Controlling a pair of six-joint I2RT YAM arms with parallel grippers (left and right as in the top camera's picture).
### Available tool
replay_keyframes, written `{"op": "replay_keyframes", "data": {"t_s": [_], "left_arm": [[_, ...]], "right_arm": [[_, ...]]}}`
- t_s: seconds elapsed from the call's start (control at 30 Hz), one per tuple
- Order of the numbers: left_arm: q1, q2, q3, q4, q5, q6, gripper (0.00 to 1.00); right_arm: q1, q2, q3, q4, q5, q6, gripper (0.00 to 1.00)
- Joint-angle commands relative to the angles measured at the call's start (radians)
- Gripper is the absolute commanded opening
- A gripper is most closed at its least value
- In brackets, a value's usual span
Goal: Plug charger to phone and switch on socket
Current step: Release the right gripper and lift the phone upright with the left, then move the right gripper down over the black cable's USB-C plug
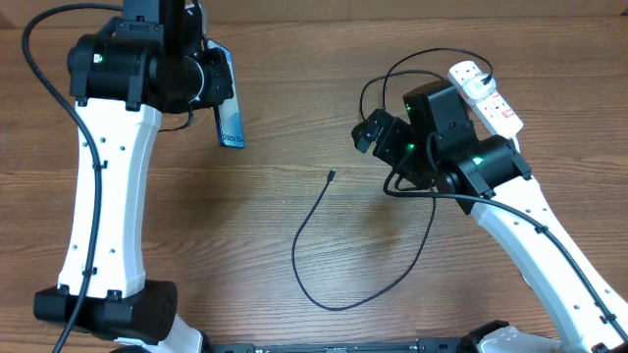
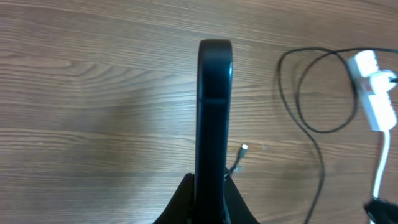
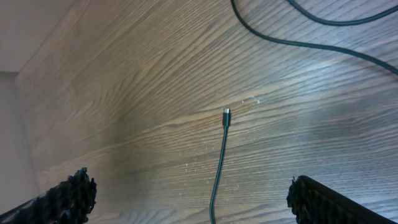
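Phone (image 2: 214,118) held edge-up, charger tip (image 3: 226,112) apart

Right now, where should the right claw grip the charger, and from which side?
Probably just behind the tip of the charger, coming from above. That end lies flat and free on the table, with bare wood on both sides, and the open right claw hangs over it with a finger to each side.
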State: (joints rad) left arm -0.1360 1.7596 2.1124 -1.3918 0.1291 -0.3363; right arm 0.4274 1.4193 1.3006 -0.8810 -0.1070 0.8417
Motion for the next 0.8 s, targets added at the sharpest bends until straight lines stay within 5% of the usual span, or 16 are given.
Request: {"op": "replay_keyframes", "data": {"t_s": [0.0,0.47,0.77], "left_arm": [[-0.003,-0.006,0.002,0.007,-0.051,0.015,0.04],[-0.004,-0.005,0.002,0.006,-0.051,0.015,0.05],[-0.004,-0.005,0.002,0.016,-0.05,0.015,0.04]], "right_arm": [[0.006,0.003,0.013,0.01,0.001,-0.002,1.0],[0.005,0.181,0.024,-0.068,-0.164,-0.146,0.98],[0.005,0.32,0.394,-0.372,-0.109,-0.272,0.96]]}}
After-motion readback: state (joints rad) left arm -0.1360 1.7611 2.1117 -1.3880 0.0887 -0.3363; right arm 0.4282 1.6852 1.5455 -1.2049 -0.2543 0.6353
